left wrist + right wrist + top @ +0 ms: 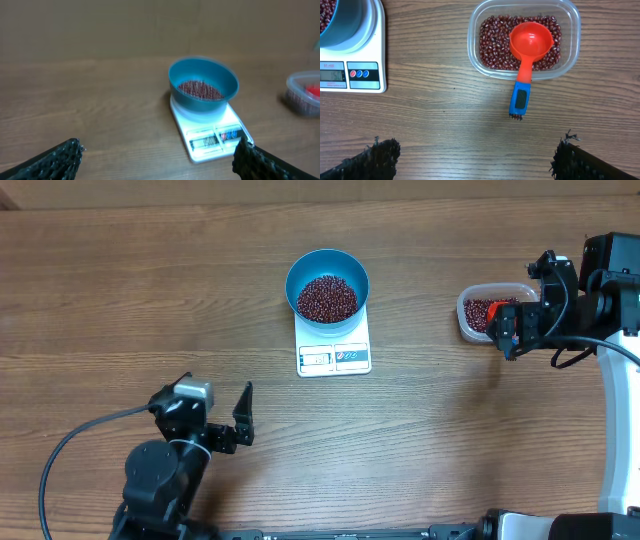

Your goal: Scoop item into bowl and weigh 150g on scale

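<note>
**A:** Where is everything sitting?

**B:** Ahead of the left gripper (157, 155), the scale (210, 132) is carrying the blue bowl (202, 82) of beans (200, 90), so their weight is registering. Both grippers are gaping wide, holding nothing.

**A:** The scoop?

**B:** The red scoop (530, 45) is lying in the clear tub (473, 30), just ahead of the right gripper (475, 147) (parked, probably). The display (332, 76) is showing digits too blurred to read.

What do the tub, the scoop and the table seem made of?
Tub: probably clear plastic; beans show through its wall.
Scoop: likely plastic, smooth red cup, blue handle.
Table: wood or wood-look laminate; grain lines show.
</note>
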`<control>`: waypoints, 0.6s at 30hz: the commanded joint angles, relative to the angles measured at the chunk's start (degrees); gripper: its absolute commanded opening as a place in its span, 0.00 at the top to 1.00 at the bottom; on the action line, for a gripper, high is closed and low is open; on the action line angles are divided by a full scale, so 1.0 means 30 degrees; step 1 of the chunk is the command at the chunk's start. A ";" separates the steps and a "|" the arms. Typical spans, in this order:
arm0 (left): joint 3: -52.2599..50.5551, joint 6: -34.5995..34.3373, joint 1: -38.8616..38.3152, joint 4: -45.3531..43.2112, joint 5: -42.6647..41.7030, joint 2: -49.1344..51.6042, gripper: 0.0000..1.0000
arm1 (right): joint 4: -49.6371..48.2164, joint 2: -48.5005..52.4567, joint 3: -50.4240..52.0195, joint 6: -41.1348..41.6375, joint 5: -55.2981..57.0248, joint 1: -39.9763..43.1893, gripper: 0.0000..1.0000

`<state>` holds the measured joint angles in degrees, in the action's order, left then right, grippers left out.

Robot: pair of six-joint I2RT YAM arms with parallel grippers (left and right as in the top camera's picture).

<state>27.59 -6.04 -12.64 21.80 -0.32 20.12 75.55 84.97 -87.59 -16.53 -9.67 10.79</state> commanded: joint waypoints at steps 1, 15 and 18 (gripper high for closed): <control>-0.1180 -0.1617 0.0619 -0.0852 -0.0408 -0.1209 0.00 | -0.0073 0.0000 -0.0510 -0.0015 -0.0168 0.0073 0.00; -0.4721 -0.3628 0.2601 -0.3942 -0.0393 -0.4816 0.00 | -0.0080 0.0000 -0.0510 -0.0007 -0.0168 0.0073 0.00; -0.5115 -0.3621 0.2871 -0.4109 -0.0240 -0.5355 0.00 | -0.0080 0.0000 -0.0510 -0.0007 -0.0168 0.0073 0.00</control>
<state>13.65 -16.01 -4.95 10.17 -0.93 5.91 75.57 84.97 -87.59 -16.53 -9.69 10.81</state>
